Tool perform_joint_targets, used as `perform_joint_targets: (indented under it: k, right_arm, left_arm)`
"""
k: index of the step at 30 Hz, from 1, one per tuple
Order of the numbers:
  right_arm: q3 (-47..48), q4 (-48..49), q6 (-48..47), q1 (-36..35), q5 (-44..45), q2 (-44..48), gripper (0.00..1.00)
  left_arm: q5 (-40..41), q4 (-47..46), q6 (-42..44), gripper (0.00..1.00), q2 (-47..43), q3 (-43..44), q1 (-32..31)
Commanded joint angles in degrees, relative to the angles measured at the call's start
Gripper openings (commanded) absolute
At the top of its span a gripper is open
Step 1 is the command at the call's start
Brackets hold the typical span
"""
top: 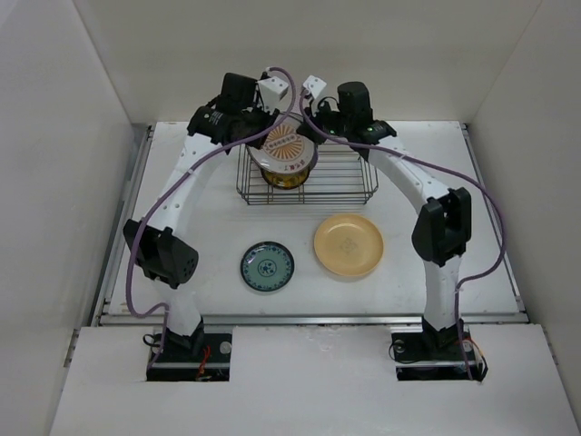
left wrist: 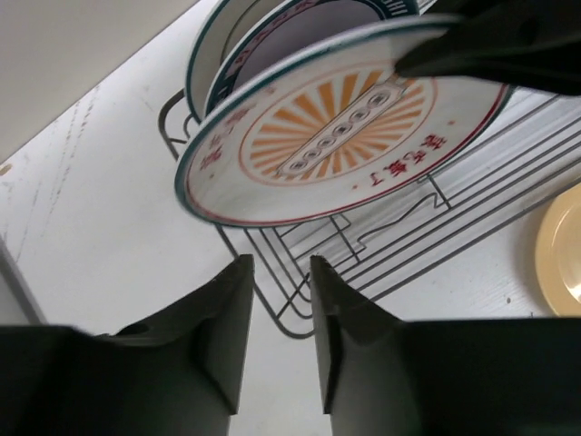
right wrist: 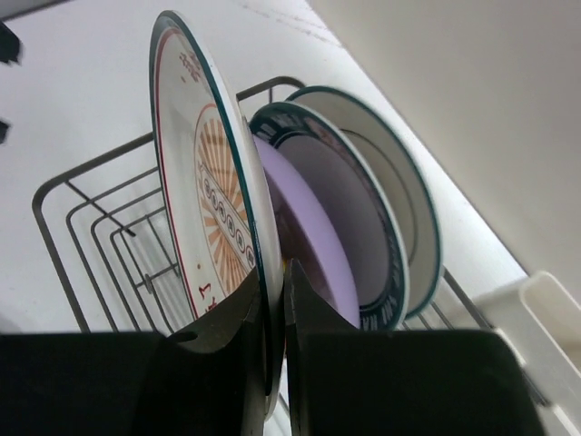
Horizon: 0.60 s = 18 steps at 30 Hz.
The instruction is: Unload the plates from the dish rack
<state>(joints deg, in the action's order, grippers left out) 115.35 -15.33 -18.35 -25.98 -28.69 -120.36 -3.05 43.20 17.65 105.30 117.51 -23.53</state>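
Note:
The dish rack (top: 349,186) stands at the back middle of the table. My right gripper (right wrist: 277,283) is shut on the rim of the white plate with orange pattern (right wrist: 204,182), which is tilted above the rack (left wrist: 408,227) in the left wrist view (left wrist: 345,145). Behind it in the rack stand the lavender plate (right wrist: 313,227), a dark-rimmed patterned plate (right wrist: 388,254) and a white-grey plate (right wrist: 408,195). My left gripper (left wrist: 278,272) is open and empty, above the rack's left end. The teal plate (top: 267,266) and the yellow-tan plate (top: 348,245) lie flat on the table.
A white plastic holder (right wrist: 536,313) hangs on the rack's far side. White walls close in the table at the back and both sides. The yellow-tan plate's edge also shows in the left wrist view (left wrist: 563,250).

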Motion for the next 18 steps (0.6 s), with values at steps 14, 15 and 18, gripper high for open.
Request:
perform_joint_targets:
  k: [14,15,18]
  right_arm:
    - [-15.8,5.4,31.8,3.5,25.2,24.9,0.00]
    - [-19.5,4.4,35.3,6.3,29.1,26.6,0.00]
    - [-28.0,2.8,48.1,14.3,31.9,34.4,0.00]
  left_arm:
    - [0.4,4.3,-6.1,0.76,-14.5,-4.7,7.3]
    - [0.4,4.3,-6.0,0.77,-14.5,-6.0,8.3]
    - [0.4,4.3,-5.5,0.77,-16.5,-11.2,10.0]
